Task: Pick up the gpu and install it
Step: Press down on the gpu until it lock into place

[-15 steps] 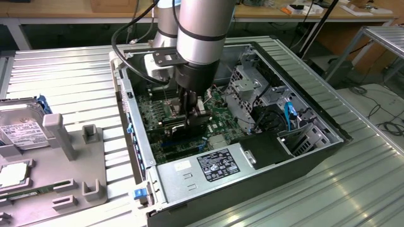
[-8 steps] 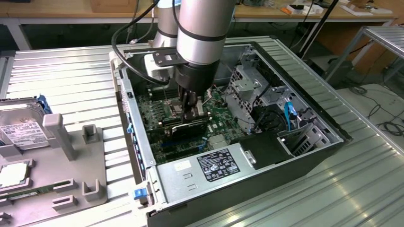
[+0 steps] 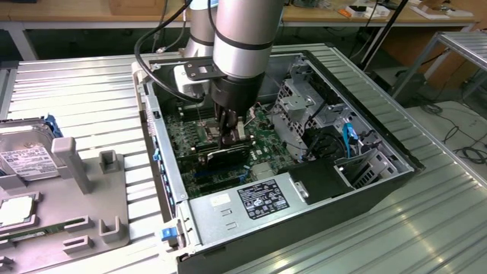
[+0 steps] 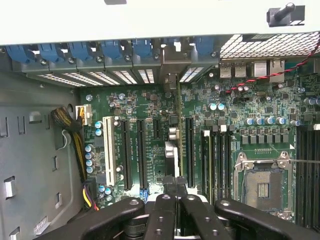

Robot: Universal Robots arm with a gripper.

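We see the tool (image 3: pixel 229 138) down inside the open computer case (image 3: pixel 380 142) on the worktop (image 3: pixel 68 85), its fingers (image 4: pixel 167 210) clenched on the top edge of the gpu (image 3: pixel 224 153). The gpu stands on edge over the motherboard (image 4: pixel 240 100), among its expansion slots (image 4: pixel 141 150), near the case's rear wall
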